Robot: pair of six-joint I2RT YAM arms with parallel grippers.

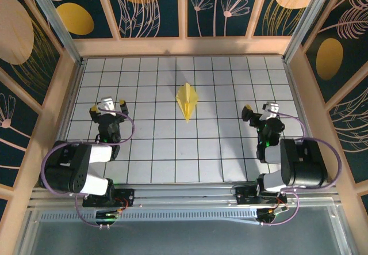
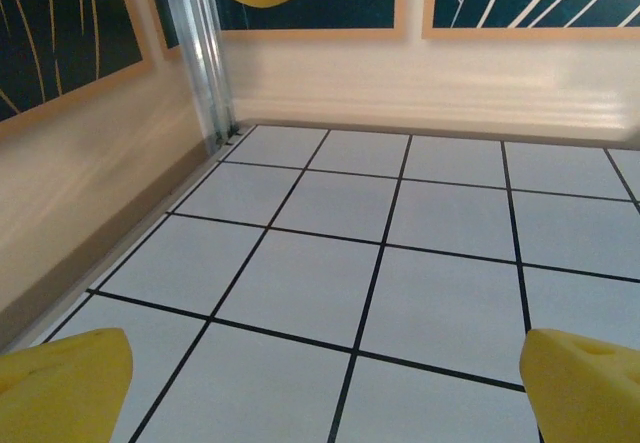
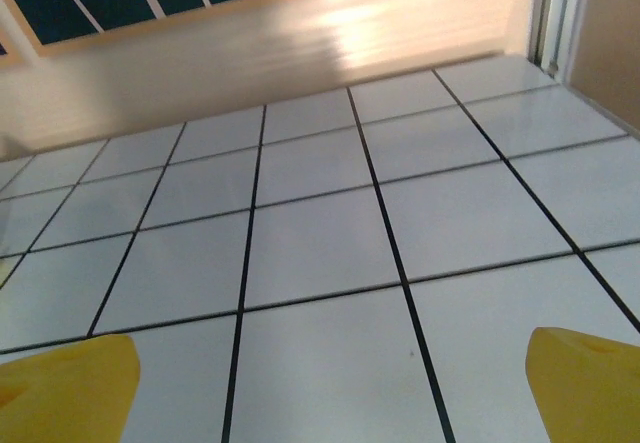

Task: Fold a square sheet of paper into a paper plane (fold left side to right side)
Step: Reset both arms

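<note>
The left end effector stands with its jaws spread wide and nothing between them. In the left wrist view its two yellow fingertips sit at the bottom corners of the frame, with bare white grid tiles between. It hangs low over the left part of the counter, aimed at the far wall. Behind it the forearm runs back toward the near edge, and the arm is folded tight over its base, with a purple cable looping at its side.

The right end effector is likewise fully parted and holds nothing. In the right wrist view its yellow fingertips frame empty tiles. It also faces the far wall, over the right part of the counter, and its arm is doubled back on its base at the near edge.

The paper plane, a bright yellow folded dart, lies flat on the counter between the two end effectors and somewhat farther out. It is well apart from both, with its narrow tip pointing toward the near side.
</note>
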